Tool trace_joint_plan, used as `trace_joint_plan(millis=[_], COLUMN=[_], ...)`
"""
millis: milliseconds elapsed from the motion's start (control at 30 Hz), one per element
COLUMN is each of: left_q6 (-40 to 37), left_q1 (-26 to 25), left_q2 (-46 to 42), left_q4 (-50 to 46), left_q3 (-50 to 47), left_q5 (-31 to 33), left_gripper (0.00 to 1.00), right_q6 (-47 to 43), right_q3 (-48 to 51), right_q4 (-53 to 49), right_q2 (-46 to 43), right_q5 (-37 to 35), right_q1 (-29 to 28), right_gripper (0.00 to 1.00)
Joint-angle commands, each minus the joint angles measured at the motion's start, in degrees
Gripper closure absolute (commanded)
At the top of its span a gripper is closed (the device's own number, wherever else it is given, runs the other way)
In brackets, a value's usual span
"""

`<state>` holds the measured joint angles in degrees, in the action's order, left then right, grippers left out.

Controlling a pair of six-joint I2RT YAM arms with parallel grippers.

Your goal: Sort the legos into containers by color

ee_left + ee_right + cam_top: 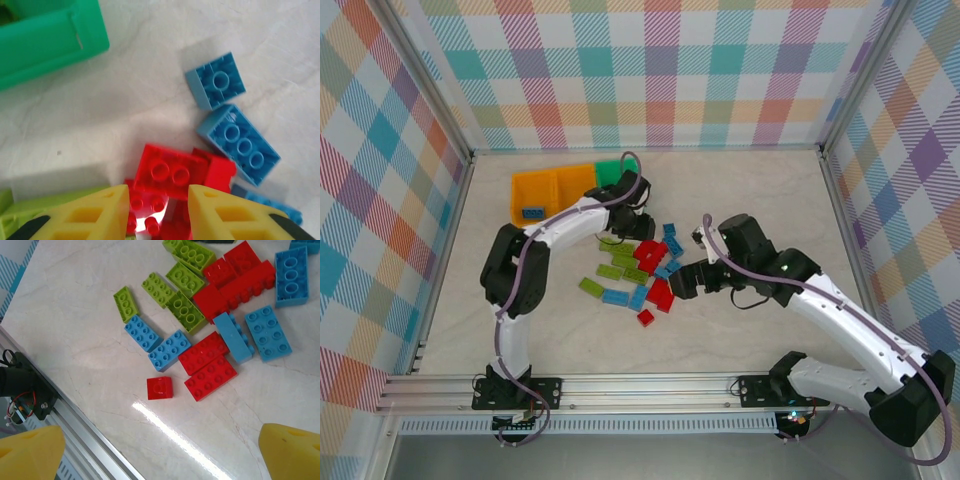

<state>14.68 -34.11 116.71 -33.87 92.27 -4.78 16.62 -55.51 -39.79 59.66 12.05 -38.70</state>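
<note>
Blue, red and lime green legos point(638, 272) lie scattered in a pile mid-table. The joined containers stand at the back left: two orange bins point(552, 187) and a green bin point(611, 171). One blue brick point(532, 213) lies in the leftmost orange bin. My left gripper point(638, 232) hovers open over the pile's far edge; in its wrist view the left gripper point(157, 196) has yellow fingers point(100, 212) flanking a red brick point(170, 171). My right gripper point(682, 281) is at the pile's right side, the right gripper point(160, 436) wide open, with a small red brick point(160, 388) ahead of it.
Two blue bricks point(235, 136) lie right of the red ones, and the green bin's corner point(50, 42) is close by. The metal front rail point(75, 412) runs near the right gripper. Checkered walls enclose the table point(740, 190).
</note>
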Motion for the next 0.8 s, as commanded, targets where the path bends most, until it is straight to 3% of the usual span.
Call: trace_joint_plan(millis=[0, 233, 500, 767], left_q6=[-3.51, -5.18, -5.79, -5.8], left_q1=[-0.35, -0.26, -0.26, -0.26], left_q2=[4.2, 8.32, 8.36, 10.2], left_q4=[-4.25, -6.29, -5.35, -4.92], left_q3=[5.94, 8.63, 5.66, 6.04], left_q5=[2.97, 0.51, -0.61, 1.54], left_gripper=[0.66, 0.74, 0.75, 0.85], right_q6=[1.63, 2.27, 2.71, 3.33], right_q3=[0.75, 0.84, 0.88, 0.31], right_q4=[0.06, -0.05, 1.12, 0.95], right_q2=[-1.46, -1.3, 0.22, 0.64], right_q5=[-0.45, -1.58, -1.2, -0.33], right_q1=[0.04, 0.03, 0.03, 0.03], right_gripper=[0.0, 0.0, 0.0, 0.0])
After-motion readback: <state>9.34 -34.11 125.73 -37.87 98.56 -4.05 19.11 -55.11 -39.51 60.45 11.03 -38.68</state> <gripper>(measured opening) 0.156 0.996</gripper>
